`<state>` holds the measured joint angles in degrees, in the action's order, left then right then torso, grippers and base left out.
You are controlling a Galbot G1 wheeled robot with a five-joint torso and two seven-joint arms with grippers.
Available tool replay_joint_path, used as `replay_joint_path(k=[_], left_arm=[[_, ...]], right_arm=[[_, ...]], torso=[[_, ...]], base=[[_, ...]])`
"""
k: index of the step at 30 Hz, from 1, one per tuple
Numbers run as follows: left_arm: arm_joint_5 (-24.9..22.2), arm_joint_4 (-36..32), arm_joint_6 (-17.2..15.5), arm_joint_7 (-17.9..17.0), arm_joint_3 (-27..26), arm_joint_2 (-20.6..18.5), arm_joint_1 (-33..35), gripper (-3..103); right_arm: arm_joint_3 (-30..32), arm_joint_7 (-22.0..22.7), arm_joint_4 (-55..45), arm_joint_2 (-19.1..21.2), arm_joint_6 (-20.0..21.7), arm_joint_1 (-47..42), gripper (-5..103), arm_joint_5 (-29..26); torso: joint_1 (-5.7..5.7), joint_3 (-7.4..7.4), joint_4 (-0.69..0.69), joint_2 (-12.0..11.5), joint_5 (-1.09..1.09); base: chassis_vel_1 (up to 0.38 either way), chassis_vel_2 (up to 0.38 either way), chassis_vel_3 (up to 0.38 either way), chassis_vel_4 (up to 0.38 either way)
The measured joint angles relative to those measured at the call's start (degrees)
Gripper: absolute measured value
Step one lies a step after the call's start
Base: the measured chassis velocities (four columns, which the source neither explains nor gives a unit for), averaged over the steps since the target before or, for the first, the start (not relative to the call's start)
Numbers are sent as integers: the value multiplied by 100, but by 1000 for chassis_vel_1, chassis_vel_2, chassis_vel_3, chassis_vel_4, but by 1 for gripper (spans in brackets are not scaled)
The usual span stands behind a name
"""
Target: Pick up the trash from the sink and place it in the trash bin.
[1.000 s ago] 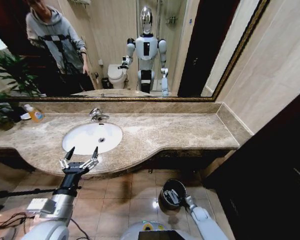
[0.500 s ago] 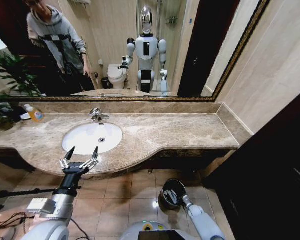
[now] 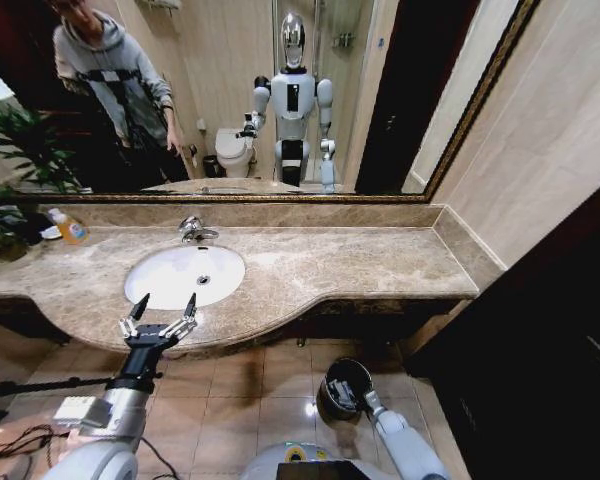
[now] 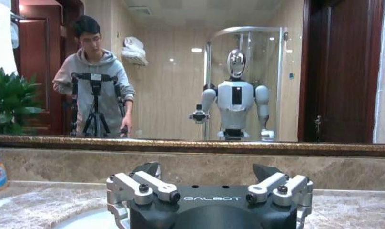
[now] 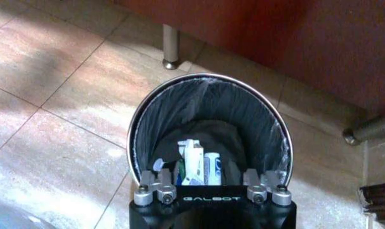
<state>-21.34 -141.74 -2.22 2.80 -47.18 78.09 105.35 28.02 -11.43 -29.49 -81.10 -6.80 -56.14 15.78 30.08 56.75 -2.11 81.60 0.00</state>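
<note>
The trash (image 5: 194, 164), a few white tubes and small packets, lies at the bottom of the trash bin (image 5: 137, 125), a round black-lined bin with a shiny rim. The trash bin (image 3: 330, 382) stands on the floor tiles under the counter's front edge. My right gripper (image 5: 208, 188) hangs just above the bin's mouth, open and holding nothing; the head view shows the right gripper (image 3: 346, 393) over the bin. The oval white sink (image 3: 170, 272) sits in the marble counter. My left gripper (image 3: 168, 300) hovers open at the counter's front edge before the sink, and the left gripper (image 4: 207, 169) faces the mirror.
A chrome faucet (image 3: 193, 230) stands behind the basin. A clear bottle of orange liquid (image 3: 70, 228) and a green plant (image 3: 10, 150) sit at the counter's (image 3: 360, 260) far left. A dark cabinet (image 3: 540, 330) closes in the right side. A metal leg (image 5: 171, 46) stands behind the bin.
My right forearm has shifted slightly over the bin. The left arm has not moved.
</note>
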Motion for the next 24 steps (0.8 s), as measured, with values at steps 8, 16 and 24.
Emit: replay_joint_path(k=[8,16,24], left_arm=[[0,0,0,0,0,0,0,100],[0,0,0,0,0,0,0,100],[0,0,0,0,0,0,0,100]], right_arm=[[-2,-16,-72,-2,-35,-76,83,-12],[0,-55,-408,65,10,-177,100,-348],[-108,-84,-2273,356,624,-938,100,-1538]], torso=[[0,0,0,0,0],[0,0,0,0,1],[0,0,0,0,-3]], base=[[0,0,0,0],[0,0,0,0],[0,0,0,0]])
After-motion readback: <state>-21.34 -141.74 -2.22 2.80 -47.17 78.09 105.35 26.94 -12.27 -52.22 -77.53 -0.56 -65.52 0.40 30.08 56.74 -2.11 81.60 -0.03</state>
